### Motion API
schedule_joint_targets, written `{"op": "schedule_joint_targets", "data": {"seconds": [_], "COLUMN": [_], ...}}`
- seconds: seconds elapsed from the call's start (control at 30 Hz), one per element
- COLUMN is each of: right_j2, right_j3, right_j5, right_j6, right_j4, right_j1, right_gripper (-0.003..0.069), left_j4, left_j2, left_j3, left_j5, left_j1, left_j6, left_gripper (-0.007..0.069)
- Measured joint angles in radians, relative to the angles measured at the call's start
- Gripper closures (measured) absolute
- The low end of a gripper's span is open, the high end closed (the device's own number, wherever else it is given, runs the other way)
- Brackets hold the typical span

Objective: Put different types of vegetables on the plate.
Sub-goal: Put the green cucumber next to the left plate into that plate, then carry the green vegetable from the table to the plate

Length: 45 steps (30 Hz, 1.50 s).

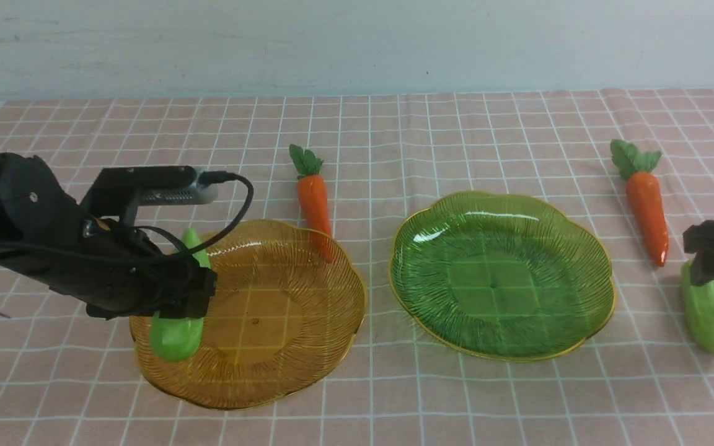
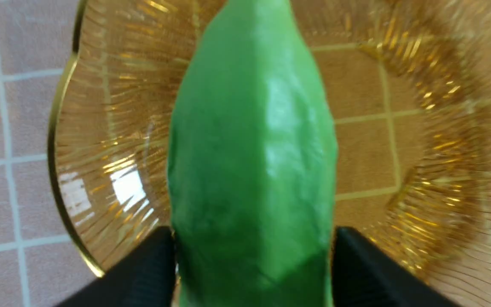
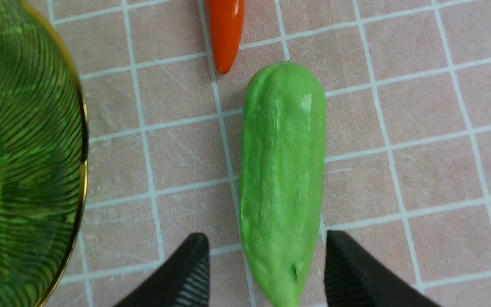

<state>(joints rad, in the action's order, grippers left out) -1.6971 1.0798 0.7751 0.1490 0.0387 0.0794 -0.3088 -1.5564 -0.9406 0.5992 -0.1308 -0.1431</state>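
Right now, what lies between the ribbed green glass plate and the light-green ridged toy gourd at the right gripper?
Only bare pink checked tablecloth, clear in the right wrist view. The orange carrot lies beyond the gourd, not between.

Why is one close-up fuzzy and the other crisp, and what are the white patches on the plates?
Left wrist view: the held gourd sits very close to the lens and looks soft; the amber plate shows a white glare patch. Right wrist view: the gourd on the cloth is sharp, ridges clear. Front view: evenly lit, with a white reflected streak on the far side of the green plate.
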Motion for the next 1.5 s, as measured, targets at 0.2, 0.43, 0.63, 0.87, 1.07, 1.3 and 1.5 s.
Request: {"op": "schedule_joint_targets", "data": {"seconds": [0.2, 0.43, 0.63, 0.87, 1.07, 1.3, 1.5], "right_j2": [-0.145, -0.154, 0.057, 0.075, -0.131, -0.298, -0.359], "right_j3": [0.033, 0.045, 0.121, 0.133, 0.194, 0.320, 0.375], "right_j5": [-0.042, -0.040, -0.001, -0.099, -0.183, -0.164, -0.156], "right_j6": [0.020, 0.032, 0.071, -0.278, -0.486, -0.509, -0.505], "right_j4": [0.017, 0.089, -0.023, -0.579, -0.903, -0.951, -0.952], "right_j1": [0.000, 0.000, -0.036, -0.399, -0.613, -0.691, -0.709], "right_gripper": [0.0075, 0.0267, 0.0264, 0.0264, 0.0264, 0.0264, 0.0245], "left_j4": [0.000, 0.001, 0.018, 0.023, 0.014, -0.001, -0.006], "left_j2": [-0.038, -0.003, 0.091, 0.162, 0.162, 0.162, 0.145], "left_j3": [-0.025, -0.176, -0.272, -0.277, -0.277, -0.277, -0.277], "left_j5": [-0.006, 0.154, 0.256, 0.273, 0.281, 0.309, 0.317], "left_j1": [0.000, 0.000, 0.000, 0.000, 0.000, 0.000, 0.000], "left_j6": [-0.008, -0.006, -0.008, -0.008, -0.007, -0.006, -0.006], "left_gripper": [0.0026, 0.0293, 0.0603, 0.0628, 0.0628, 0.0628, 0.0627]}}
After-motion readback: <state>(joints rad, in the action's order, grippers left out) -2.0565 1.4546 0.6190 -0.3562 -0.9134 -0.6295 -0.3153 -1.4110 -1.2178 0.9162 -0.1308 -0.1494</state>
